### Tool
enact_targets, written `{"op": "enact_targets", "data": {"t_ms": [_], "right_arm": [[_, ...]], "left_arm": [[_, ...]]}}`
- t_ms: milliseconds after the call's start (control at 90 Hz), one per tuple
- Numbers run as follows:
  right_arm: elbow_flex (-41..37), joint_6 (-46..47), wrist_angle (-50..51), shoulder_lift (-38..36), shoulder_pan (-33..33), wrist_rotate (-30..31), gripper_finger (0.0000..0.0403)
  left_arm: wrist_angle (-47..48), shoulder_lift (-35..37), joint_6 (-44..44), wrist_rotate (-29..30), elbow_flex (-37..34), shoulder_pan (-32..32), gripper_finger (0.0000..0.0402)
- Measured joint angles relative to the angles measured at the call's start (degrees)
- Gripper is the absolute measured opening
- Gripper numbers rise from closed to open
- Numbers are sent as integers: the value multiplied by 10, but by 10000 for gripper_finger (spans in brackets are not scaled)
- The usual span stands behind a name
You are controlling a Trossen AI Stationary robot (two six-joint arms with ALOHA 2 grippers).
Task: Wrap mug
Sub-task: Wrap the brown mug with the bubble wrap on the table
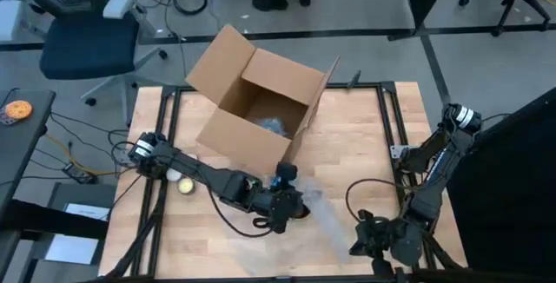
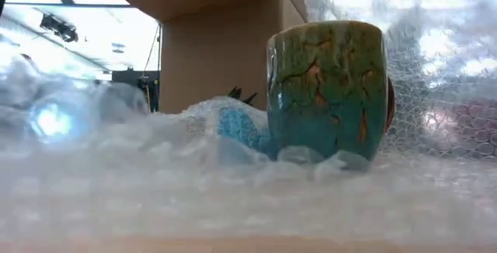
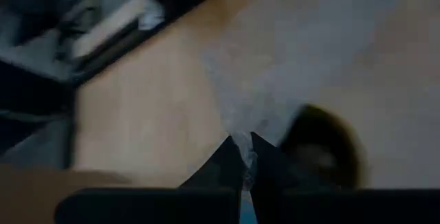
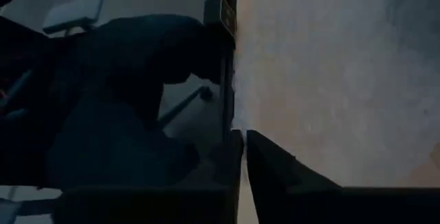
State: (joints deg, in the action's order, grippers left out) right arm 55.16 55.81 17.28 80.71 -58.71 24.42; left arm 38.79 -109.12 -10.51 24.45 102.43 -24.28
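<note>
On the wooden desk (image 1: 365,135), bubble wrap (image 2: 233,191) lies nearest. The mug (image 2: 326,90) stands upright on it. Both grippers' fingers (image 3: 230,159) (image 4: 258,159) pinch its edges. Behind stands the cardboard box (image 1: 256,101).

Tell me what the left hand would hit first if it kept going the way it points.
Probably the bubble wrap: the left hand, shut on its edge, points along the sheet. The dark mug sits just beside that line, though depth is unclear.
</note>
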Motion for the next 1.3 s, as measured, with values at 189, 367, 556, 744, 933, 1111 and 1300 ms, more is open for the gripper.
{"op": "enact_targets", "data": {"t_ms": [189,367,556,744,933,1111,1300], "right_arm": [[0,0,4,0,2,-3,1],[0,-4,8,-4,3,-4,0],[0,-24,32,-29,4,26,0],[0,-37,71,-74,4,74,0],[0,-60,75,-90,3,84,0],[0,-60,79,-90,3,81,0],[0,-60,80,-90,3,79,0]], "left_arm": [[7,0,36,-80,0,-4,0],[27,0,50,-108,-14,-12,0],[38,0,52,-75,-21,-12,0],[30,0,52,-56,-22,-2,0],[46,0,52,-56,-22,-1,10],[89,0,58,-56,-9,-6,57],[103,0,95,-136,11,-6,109]]}}
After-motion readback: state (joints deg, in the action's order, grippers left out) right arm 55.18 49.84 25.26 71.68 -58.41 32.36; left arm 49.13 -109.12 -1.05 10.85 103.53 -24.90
